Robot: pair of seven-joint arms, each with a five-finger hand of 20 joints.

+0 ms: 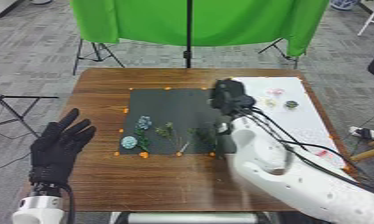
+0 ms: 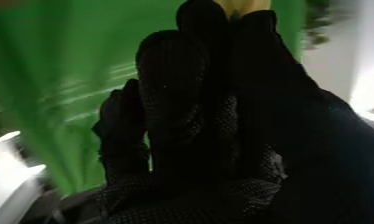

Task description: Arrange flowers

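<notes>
Out over the far side of the surface (image 1: pixel 99 90), where the black mat (image 1: pixel 166 104) meets the white sheet (image 1: pixel 301 122), I see the right hand (image 1: pixel 228 96). From the right wrist, its fingers look close together, and between fingertip and thumb it pinches a pale yellow thing (image 2: pixel 244 5); what that is exactly, I can't tell.

The left hand (image 1: pixel 59 145) is at the surface's left side, near the mat, its fingers spread and holding nothing.

On the near part of the mat the flowers lie in a loose row: a light blue round bloom (image 1: pixel 128 142) at the left, a bluish flower (image 1: pixel 144 122) with green leaves just beside it, then thin green sprigs (image 1: pixel 170 131), and darker greenery (image 1: pixel 203 134) by the right arm. Small orange bits (image 1: pixel 143 155) dot the mat's edges. Over on the white sheet sit a pink flower (image 1: pixel 275 92), a pale yellowish one (image 1: pixel 270 102) and a dark green rosette (image 1: pixel 292 104), near one another but apart. Beyond the surface hangs a green cloth (image 1: pixel 139 22).
</notes>
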